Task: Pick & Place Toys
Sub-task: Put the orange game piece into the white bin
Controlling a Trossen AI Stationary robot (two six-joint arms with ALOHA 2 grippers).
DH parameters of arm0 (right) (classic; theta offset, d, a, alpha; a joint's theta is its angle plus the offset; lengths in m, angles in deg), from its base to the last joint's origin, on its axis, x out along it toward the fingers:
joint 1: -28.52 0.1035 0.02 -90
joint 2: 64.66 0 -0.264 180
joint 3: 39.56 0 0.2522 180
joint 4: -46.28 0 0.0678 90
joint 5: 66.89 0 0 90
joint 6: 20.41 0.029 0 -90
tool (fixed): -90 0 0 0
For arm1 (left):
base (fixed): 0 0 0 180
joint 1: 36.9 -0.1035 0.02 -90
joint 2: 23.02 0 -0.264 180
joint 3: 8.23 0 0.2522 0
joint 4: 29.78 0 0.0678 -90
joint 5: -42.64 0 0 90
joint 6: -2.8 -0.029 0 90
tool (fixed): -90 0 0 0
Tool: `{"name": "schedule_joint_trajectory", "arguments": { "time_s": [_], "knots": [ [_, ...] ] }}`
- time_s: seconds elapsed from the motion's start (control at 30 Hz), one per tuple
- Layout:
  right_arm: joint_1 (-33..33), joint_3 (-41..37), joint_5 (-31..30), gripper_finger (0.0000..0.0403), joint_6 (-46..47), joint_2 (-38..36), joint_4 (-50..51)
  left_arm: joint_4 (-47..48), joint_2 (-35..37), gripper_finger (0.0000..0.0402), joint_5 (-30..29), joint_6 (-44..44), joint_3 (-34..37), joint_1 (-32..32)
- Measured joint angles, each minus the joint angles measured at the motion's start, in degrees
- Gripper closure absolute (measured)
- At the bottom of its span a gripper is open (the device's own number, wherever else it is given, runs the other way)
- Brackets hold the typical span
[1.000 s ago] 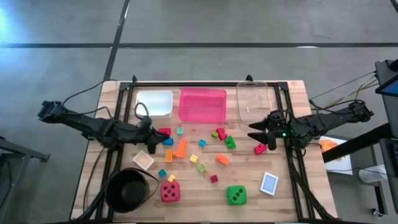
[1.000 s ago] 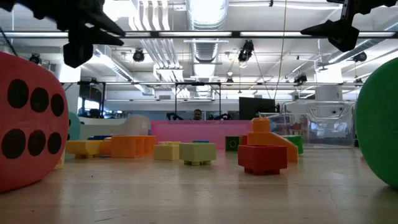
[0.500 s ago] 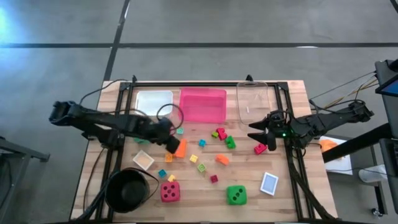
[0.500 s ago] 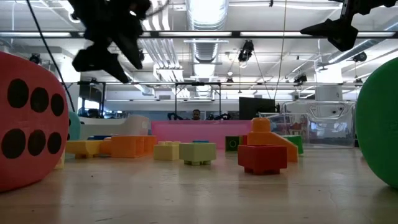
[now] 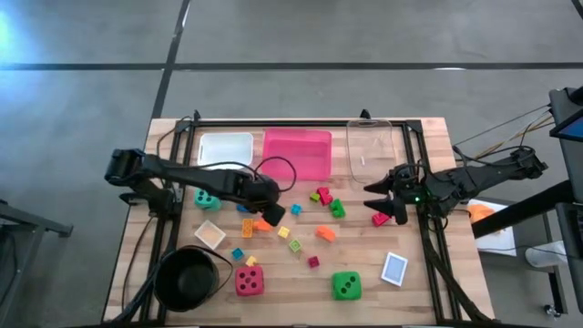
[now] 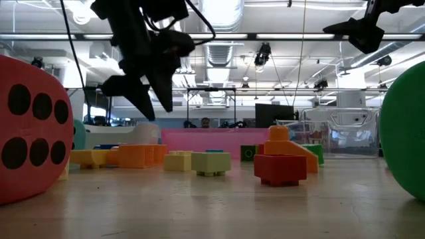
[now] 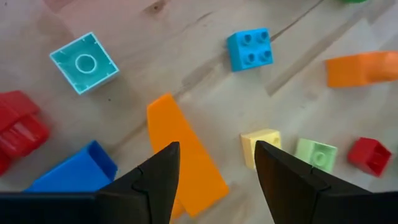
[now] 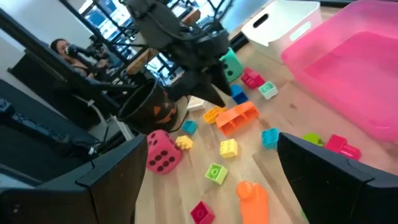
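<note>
My left gripper (image 5: 271, 215) (image 7: 214, 180) hangs open over the middle of the table, pointing steeply down. An orange sloped block (image 7: 185, 158) (image 5: 264, 219) lies flat on the wood just below and between its fingers, untouched. The low view shows the left gripper (image 6: 136, 99) well above the table. Small blocks lie around it: a blue one (image 7: 249, 48), a teal one (image 7: 84, 62), a yellow one (image 7: 261, 146). My right gripper (image 5: 378, 197) (image 8: 211, 180) waits open in the air at the table's right.
White (image 5: 226, 150), pink (image 5: 297, 153) and clear (image 5: 369, 146) trays line the far edge. A black bowl (image 5: 189, 278) stands at the near left. Teal (image 5: 207, 197), red (image 5: 249, 281) and green (image 5: 345, 285) dice and two cards (image 5: 210, 234) (image 5: 394, 268) lie about.
My left gripper has swung from the table's left side toward its middle, come down somewhat, and tipped from nearly level to pointing steeply down over the orange sloped block. The blocks have stayed where they were.
</note>
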Motion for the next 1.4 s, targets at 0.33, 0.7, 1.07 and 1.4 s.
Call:
{"name": "schedule_joint_trajectory", "arguments": {
  "time_s": [0.33,0.7,1.07,1.4],
  "knots": [
    [-0.02,0.00,0.21,0.0054,-4.75,0.00,0.00,1.65,-0.13,0.0189,-0.83,-0.08,0.07,-1.43],
    [-0.02,0.00,0.02,0.0054,-6.01,0.02,-0.02,2.70,-0.46,0.0189,-0.21,5.14,0.17,-2.74],
    [0.00,0.00,0.02,0.0054,-5.99,0.06,-0.16,1.12,-3.54,0.0189,-0.02,7.97,2.47,-2.92],
    [0.02,0.00,0.40,0.0054,-5.87,0.04,-0.21,-3.52,-8.07,0.0189,2.51,6.97,2.34,-1.76]
  ]
}}
